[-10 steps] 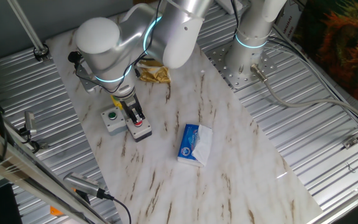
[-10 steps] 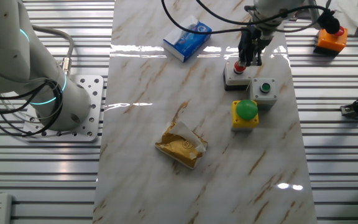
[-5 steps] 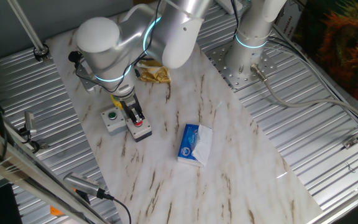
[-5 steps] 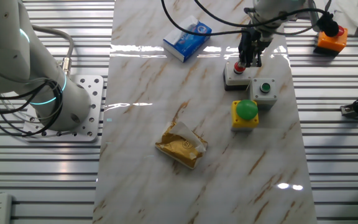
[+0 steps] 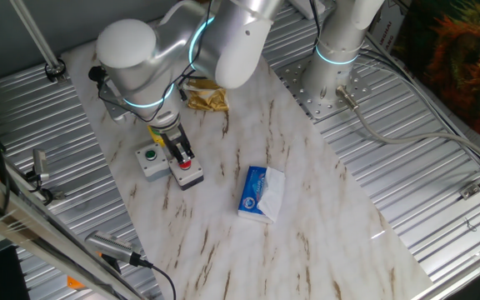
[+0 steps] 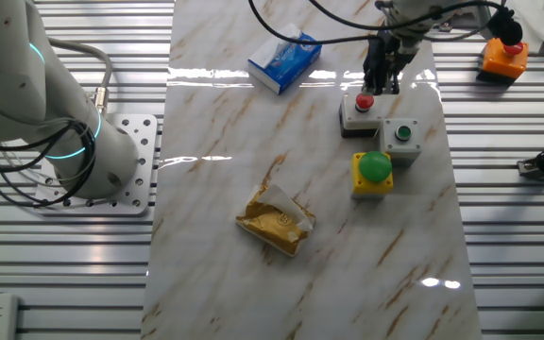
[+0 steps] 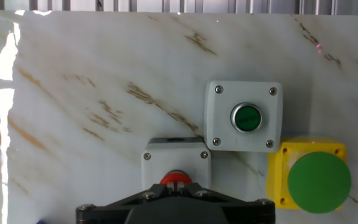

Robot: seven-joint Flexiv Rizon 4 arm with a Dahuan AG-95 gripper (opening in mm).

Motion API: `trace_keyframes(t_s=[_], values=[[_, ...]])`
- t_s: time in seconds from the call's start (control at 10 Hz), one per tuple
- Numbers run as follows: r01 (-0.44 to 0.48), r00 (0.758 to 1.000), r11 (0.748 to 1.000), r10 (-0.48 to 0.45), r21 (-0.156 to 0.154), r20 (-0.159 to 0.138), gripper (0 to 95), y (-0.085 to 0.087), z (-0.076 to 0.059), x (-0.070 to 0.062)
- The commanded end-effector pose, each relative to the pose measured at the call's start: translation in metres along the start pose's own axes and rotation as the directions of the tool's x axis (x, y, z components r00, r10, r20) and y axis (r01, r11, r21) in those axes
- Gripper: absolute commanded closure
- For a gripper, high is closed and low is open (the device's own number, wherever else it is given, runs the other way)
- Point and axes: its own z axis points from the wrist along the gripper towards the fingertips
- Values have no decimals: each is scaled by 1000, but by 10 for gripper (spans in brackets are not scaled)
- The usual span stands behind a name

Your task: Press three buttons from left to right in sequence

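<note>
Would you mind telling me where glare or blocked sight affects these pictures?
Hand view: bright glare streaks the marble table at the left edge, and the gripper body hides most of the red button. Other fixed view: a glare band crosses the table beside the tissue packet. One fixed view: evenly lit.

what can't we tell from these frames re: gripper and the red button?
- Fingertip gap: gripper too small in both fixed views; hand view shows only its dark body.
- Contact with red button: cannot tell, its lower half is hidden by the gripper body in hand view.
- Yellow button box: wholly in view just above the bottom edge, hand view.
</note>
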Motion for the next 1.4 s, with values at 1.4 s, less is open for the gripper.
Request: trace_keyframes(t_s=[1.4], values=[[53,999,999,-53,3,-5,950,-88,-30,23]])
